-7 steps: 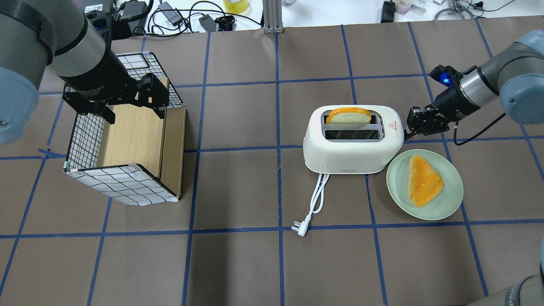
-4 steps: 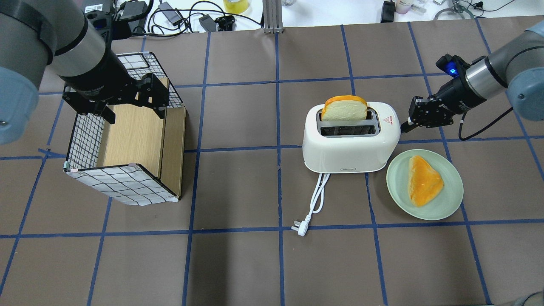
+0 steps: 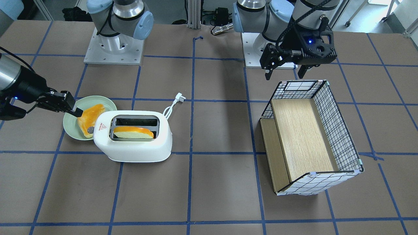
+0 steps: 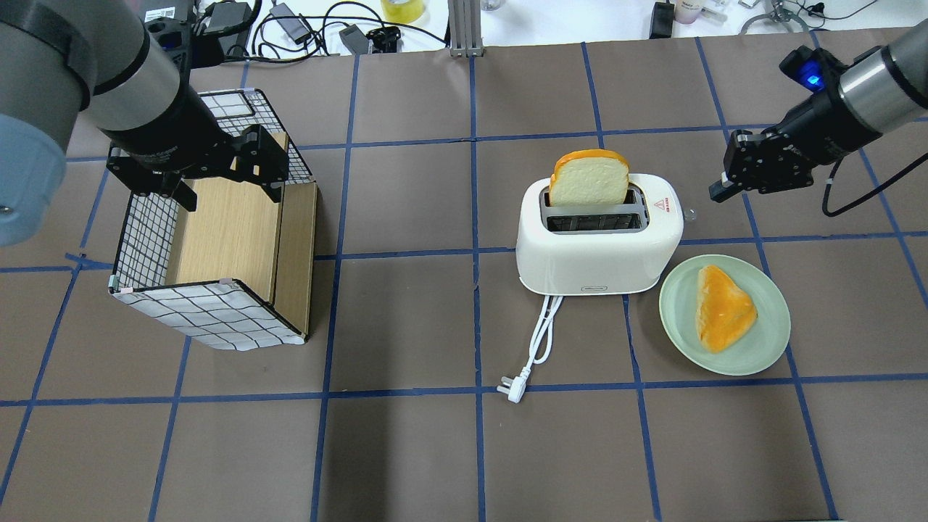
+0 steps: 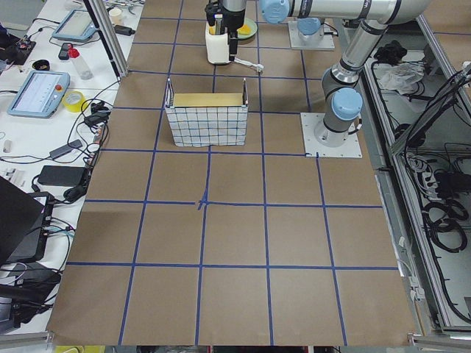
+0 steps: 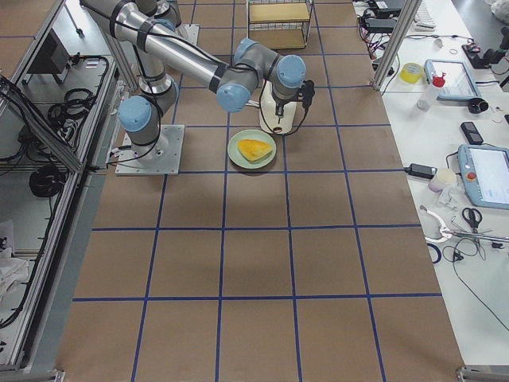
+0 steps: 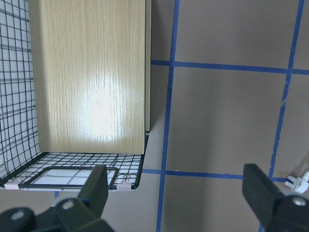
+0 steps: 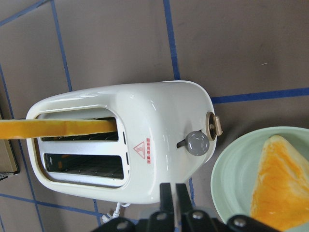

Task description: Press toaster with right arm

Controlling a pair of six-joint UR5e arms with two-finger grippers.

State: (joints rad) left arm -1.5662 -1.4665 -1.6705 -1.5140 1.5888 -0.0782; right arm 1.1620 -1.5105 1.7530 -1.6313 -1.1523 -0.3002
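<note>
The white toaster [image 4: 598, 246] stands right of the table's middle, its cord and plug [image 4: 513, 390] trailing toward me. A bread slice [image 4: 589, 180] stands tall out of the far slot; the near slot is empty. My right gripper [image 4: 716, 194] is shut and empty. It hangs right of the toaster's end, clear of the small knob [image 4: 689, 214]. The right wrist view shows the shut fingertips [image 8: 170, 191] above the toaster [image 8: 145, 140] and its grey knob [image 8: 198, 143]. My left gripper [image 4: 228, 192] is open and empty over the wire basket [image 4: 203, 315].
A green plate [image 4: 674, 304] with an orange bread slice [image 4: 723, 308] lies right next to the toaster's near right corner. The wire basket with a wooden board [image 3: 303, 130] stands at the left. Cables and tools lie beyond the table's far edge.
The bread slice has risen from low in the slot to standing tall. My right gripper has drawn back from the toaster's right end, up and to the right. The left arm has not moved.
</note>
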